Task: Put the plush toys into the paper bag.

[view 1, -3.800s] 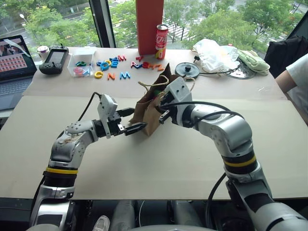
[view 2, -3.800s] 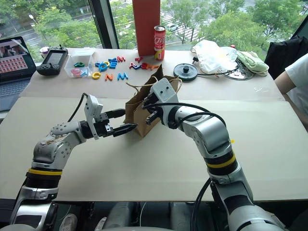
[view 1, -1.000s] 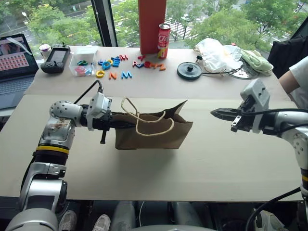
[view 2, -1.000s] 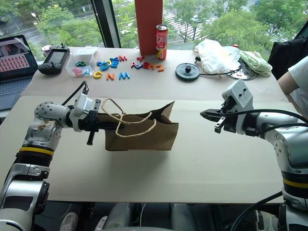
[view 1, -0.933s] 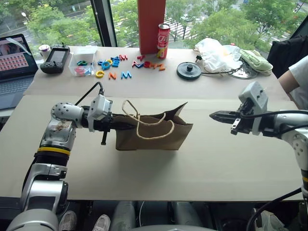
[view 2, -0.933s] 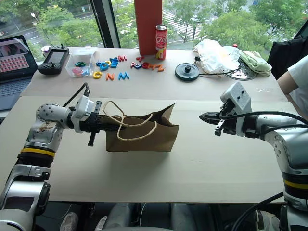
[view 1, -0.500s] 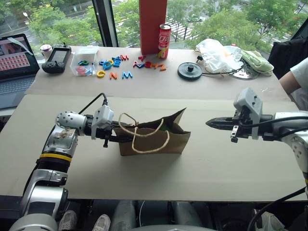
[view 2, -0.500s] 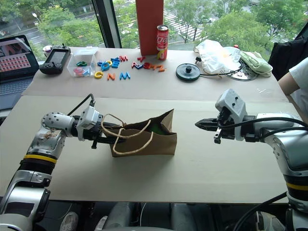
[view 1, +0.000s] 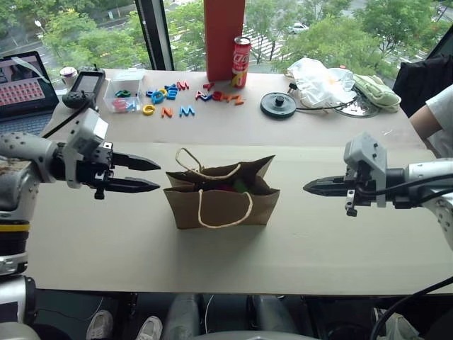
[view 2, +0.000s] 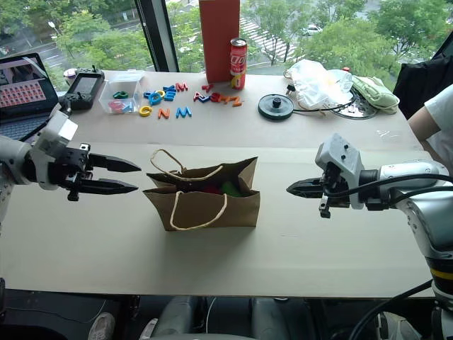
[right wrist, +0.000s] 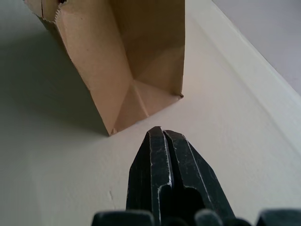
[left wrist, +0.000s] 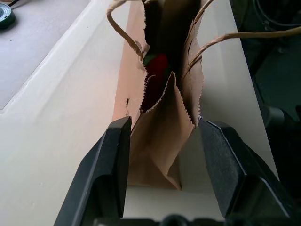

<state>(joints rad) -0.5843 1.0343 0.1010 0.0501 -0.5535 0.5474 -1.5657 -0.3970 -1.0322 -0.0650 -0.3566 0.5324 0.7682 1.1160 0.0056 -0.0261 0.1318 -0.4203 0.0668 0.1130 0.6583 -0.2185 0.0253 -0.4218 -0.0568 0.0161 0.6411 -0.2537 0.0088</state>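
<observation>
Paper bag (view 1: 221, 200) stands upright near the middle of the pale tabletop (view 1: 318, 241), mouth open upward. Brown kraft paper, serrated top edge, creased side gussets folded inward. Two thin cord handles: the far one arches above the rim, the near one hangs in a loop down the front face. Bag is free-standing, with nothing touching it.

Inside the bag: red chili toy (left wrist: 157, 66) visible through the mouth, with a bit of green against it. From the head camera, red and green patches show just below the rim (view 2: 219, 188); which green belongs to which toy, cannot tell. Shape of the light-green toy not resolvable.

Left gripper (view 1: 150, 175) is left of the bag, apart from it, fingers pointing right toward the bag's left end. Jaws parted, holding nothing. In the left wrist view the two fingers (left wrist: 110, 174) frame the bag's narrow end without contact.

Right gripper (view 1: 310, 188) is right of the bag, well apart, pointing left at it. Jaws pressed together, empty.

Far side of the table: tall red-orange box (view 1: 223, 35), red can (view 1: 241, 61), coloured plastic letters (view 1: 166, 103), white plastic bag (view 1: 318, 79), laptop (view 1: 21, 92) at far left.
</observation>
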